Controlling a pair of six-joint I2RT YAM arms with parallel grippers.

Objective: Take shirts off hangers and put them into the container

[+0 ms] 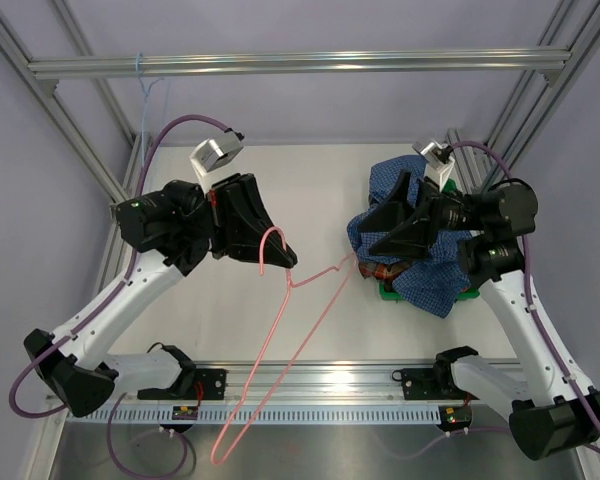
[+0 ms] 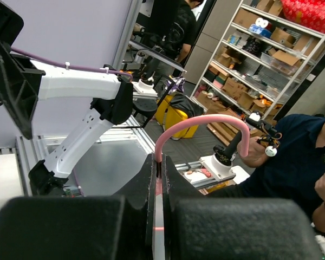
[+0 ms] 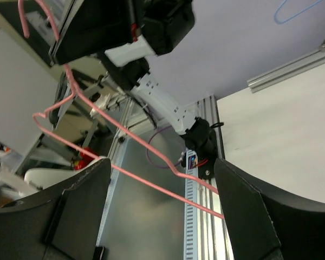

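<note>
My left gripper is shut on the hook of the pink hanger, holding it above the table. The hanger's wire slants down past the front rail, and its far corner reaches toward my right gripper. That gripper is open, with the pink wire just short of its fingertips. Under it the blue shirt lies heaped over the plaid shirt in the green container. A light blue hanger hangs from the top rail.
The aluminium frame's top rail crosses the back and slanted posts flank both sides. The front rail carries both arm bases. A person sits beyond the table in the left wrist view.
</note>
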